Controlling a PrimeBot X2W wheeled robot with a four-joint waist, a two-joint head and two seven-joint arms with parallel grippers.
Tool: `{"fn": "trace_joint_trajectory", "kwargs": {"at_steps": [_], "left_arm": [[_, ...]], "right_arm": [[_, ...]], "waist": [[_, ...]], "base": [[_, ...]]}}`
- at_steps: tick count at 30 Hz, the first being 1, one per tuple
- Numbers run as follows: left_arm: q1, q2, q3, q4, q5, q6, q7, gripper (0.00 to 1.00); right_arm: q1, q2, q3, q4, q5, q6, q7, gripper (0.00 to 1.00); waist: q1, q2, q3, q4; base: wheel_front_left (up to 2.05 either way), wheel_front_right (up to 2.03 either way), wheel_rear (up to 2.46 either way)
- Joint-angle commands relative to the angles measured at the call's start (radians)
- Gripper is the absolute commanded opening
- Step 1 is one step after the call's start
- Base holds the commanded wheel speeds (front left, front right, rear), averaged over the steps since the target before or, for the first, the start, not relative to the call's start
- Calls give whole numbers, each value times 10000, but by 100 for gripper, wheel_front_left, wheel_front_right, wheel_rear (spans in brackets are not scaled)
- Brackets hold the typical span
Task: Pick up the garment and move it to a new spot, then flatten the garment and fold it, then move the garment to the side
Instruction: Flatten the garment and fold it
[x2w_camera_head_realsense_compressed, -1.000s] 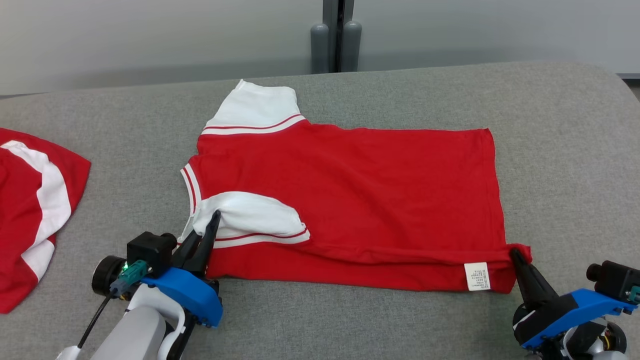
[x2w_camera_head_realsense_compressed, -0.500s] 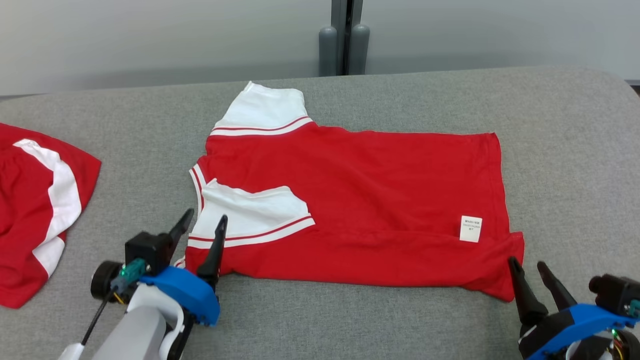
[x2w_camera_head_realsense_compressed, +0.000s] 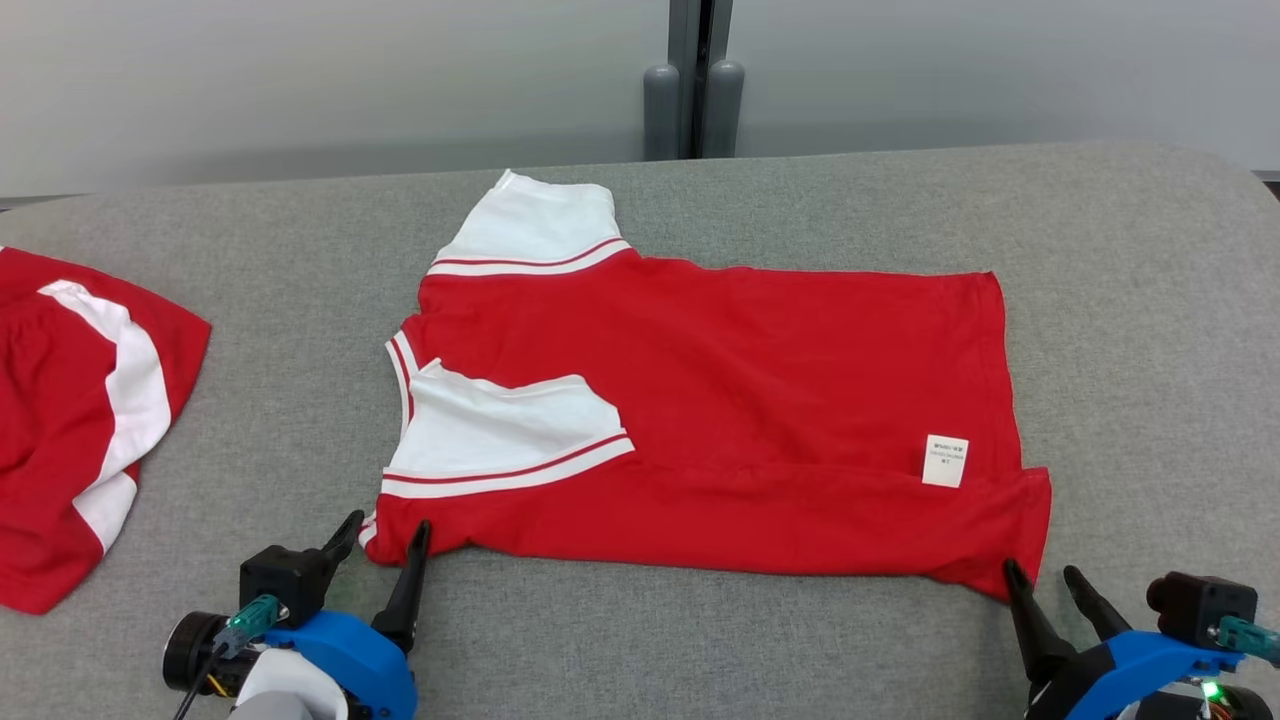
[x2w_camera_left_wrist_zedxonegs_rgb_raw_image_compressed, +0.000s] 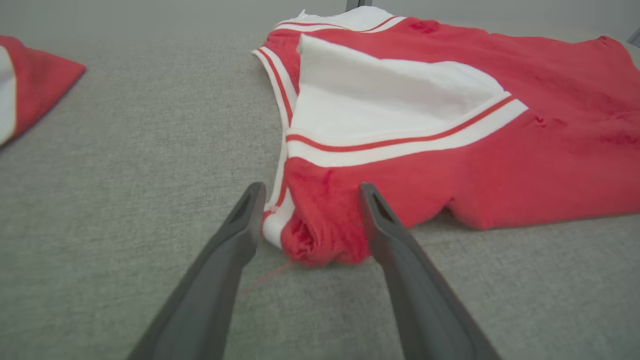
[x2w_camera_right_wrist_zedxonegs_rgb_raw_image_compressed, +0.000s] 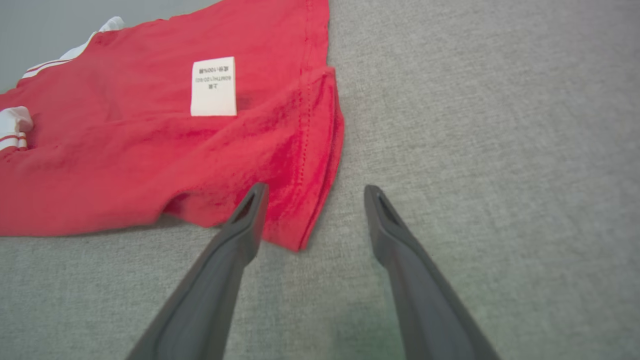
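– looking down from the head, we see the red short-sleeved shirt with white sleeves (x2w_camera_head_realsense_compressed: 720, 400) spread flat in the middle of the grey fabric-covered surface (x2w_camera_head_realsense_compressed: 1150, 300). its near long edge is folded over, and one white sleeve (x2w_camera_head_realsense_compressed: 500, 430) lies turned in on top.
– we agree. how do our pincers stand?
– our left gripper (x2w_camera_head_realsense_compressed: 388, 522) sits at the shirt's near left corner, fingers spread wide. in the left wrist view the rolled red corner lies between them, unclamped.
– and our right gripper (x2w_camera_head_realsense_compressed: 1040, 570) sits at the near right corner by the hem, fingers just as wide, holding nothing. in the right wrist view one finger overlaps the hem's edge and the other lies over bare grey fabric.
– we also note the small white care label (x2w_camera_head_realsense_compressed: 945, 460) on the red cloth near that hem. a second red and white garment (x2w_camera_head_realsense_compressed: 60, 420) lies well apart at the surface's left end.
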Motion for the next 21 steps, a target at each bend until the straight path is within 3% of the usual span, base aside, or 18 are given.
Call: {"fn": "trace_joint_trajectory", "kwargs": {"at_steps": [1,10,11,12,13,21], "left_arm": [[-155,6,-55,111,-39,-14,-45,100],[-481,-140,-373,753,-234,-18,-21,100],[-496,-169,-439,794,-305,-18,-5,83],[-517,-182,-496,834,-369,-18,11,38],[-536,-177,-534,877,-433,-18,13,0],[-351,-93,-635,686,-948,-15,-33,0]], "right_arm": [[-238,60,50,94,-112,6,-35,100],[-735,226,432,839,-356,6,-11,100],[-762,246,510,829,-289,6,-85,84],[-775,253,561,827,-236,6,-161,4],[-771,245,600,851,-215,6,-191,0],[-433,-99,732,913,29,6,-590,0]], "waist": [[1,0,95,6],[1,0,337,-36],[1,0,333,-31],[1,0,322,-24],[1,0,298,-20],[1,0,-232,155]], "base": [[0,0,0],[0,0,0],[0,0,0],[0,0,0],[0,0,0],[0,0,0]]}}
